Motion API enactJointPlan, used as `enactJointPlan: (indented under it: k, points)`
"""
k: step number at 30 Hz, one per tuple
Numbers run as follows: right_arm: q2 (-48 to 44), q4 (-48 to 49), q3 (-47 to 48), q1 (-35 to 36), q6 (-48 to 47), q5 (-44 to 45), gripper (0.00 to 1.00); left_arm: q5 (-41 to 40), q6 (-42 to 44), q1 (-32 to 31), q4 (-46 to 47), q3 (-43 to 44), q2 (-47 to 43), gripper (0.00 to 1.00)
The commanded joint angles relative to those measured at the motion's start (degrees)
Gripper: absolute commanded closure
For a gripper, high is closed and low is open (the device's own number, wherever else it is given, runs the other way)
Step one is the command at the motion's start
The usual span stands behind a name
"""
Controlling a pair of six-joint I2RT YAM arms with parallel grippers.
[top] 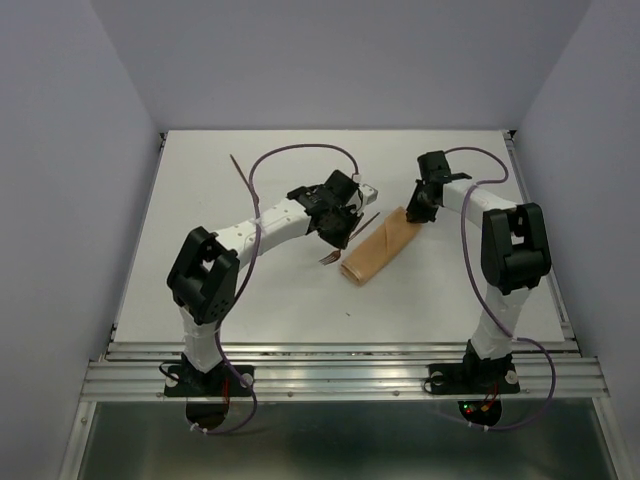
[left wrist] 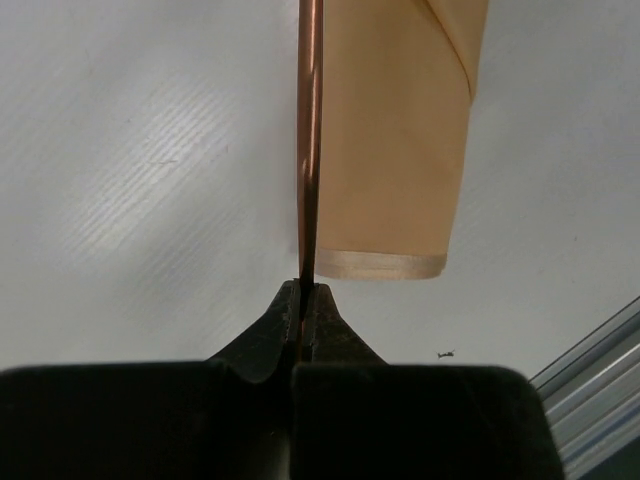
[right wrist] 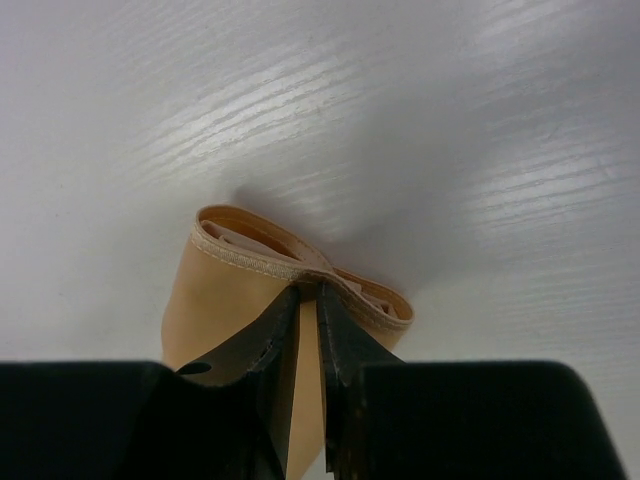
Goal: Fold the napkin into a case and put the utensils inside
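Utensil (left wrist: pixel 311 130) clamped tight, edge-on, in my left gripper (left wrist: pixel 303 292), case (left wrist: pixel 395 150) just right of it; my right gripper (right wrist: pixel 318 290) pinches the case's open rim.

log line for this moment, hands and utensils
left hand: shut on utensil | right hand: shut on case rim | other utensil: loose, far left

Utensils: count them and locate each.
2. The forked utensil is clamped in the left tool beside the case; the second utensil lies far left on the table. More could hide inside the case.
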Motion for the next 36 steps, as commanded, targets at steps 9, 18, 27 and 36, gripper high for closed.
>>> enactJointPlan:
  k: [9, 18, 27, 36]
  points:
    - [-4.6, 0.8, 1.6, -0.3, -2.7, 2.5, 0.81, 3.7, 0.1, -3.2, -3.4, 2.1, 3.1, 1.00]
    - [-1.2, -0.3, 5.8, -2.1, -2.6, 4.3, 0.80, 1.7, -0.7, -3.3, -4.8, 3.0, 5.9, 1.00]
    - [8.2, -3.7, 13.8, -2.7, -3.2, 0.7, 0.80, -0.6, -2.7, -3.3, -4.9, 5.4, 7.4, 1.00]
    - [6.0, -0.8, 8.6, -2.2, -2.5, -2.8, 0.81, -1.7, -2.5, -3.3, -5.7, 8.2, 9.5, 1.00]
